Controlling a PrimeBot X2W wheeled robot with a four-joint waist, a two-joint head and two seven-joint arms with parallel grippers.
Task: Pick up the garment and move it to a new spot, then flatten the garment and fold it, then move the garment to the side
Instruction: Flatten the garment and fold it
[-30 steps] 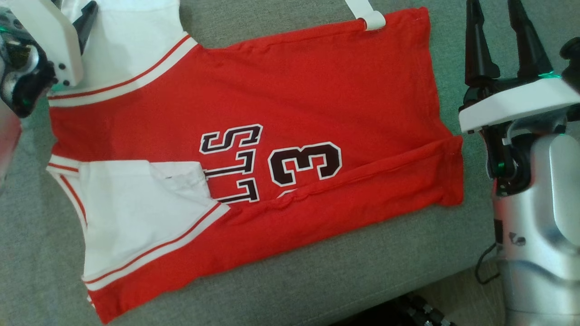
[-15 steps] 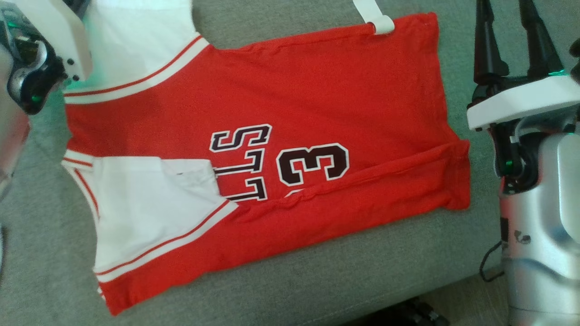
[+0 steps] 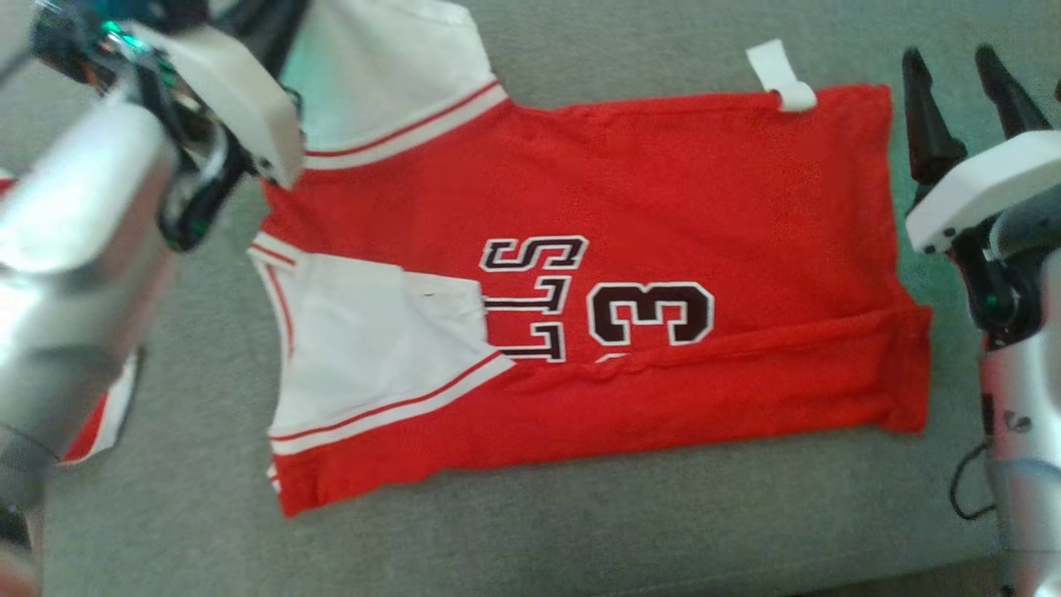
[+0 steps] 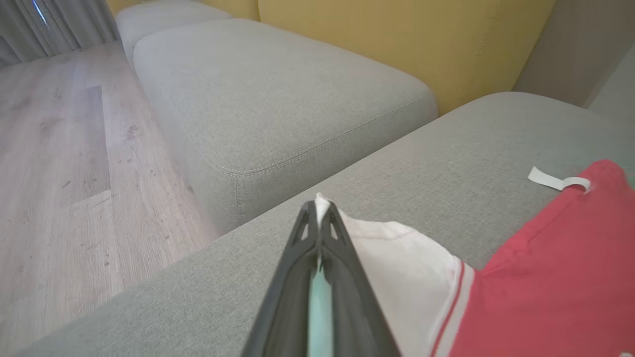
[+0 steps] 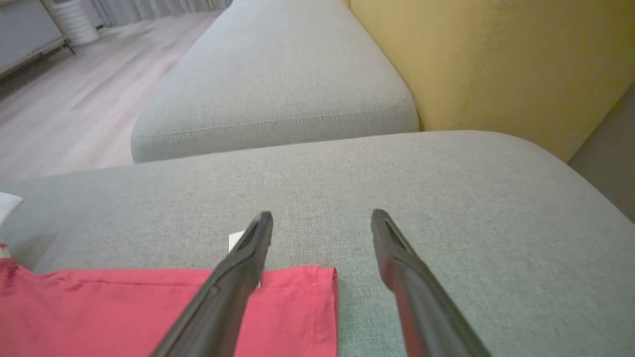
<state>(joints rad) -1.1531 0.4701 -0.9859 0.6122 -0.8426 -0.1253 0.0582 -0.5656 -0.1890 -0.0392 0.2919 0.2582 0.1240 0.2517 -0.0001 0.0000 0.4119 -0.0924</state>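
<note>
Left tool [image 4: 318, 206] is clamped shut on the garment [image 3: 663, 199], pinching the tip of its white sleeve [image 4: 397, 253] btwn the two fingers; a corner of white cloth pokes out just past the tips. In head view I see that arm at upper left, over the same sleeve.

Right tool [image 5: 322, 218] stands wide, nothing btwn the fingers. It hangs at the garment's hem end: in its wrist view one finger [image 5: 233, 277] crosses the red hem corner, the other finger [image 5: 412, 277] is over bare cushion. Can't tell if either touches the cloth.

Garment is a red jersey w/ white sleeves, a dark "3" [image 3: 651, 313] and dark letters beside it. It lies spread on the grey sofa cushion [image 3: 580, 514], collar end toward my left, hem toward my right. Near long edge is folded over onto the body, covering part of the print. White tag [image 3: 779, 79] sticks out at the far hem corner.

Yellow backrest [image 4: 397, 44] and wood floor [image 4: 59, 148] lie beyond.
</note>
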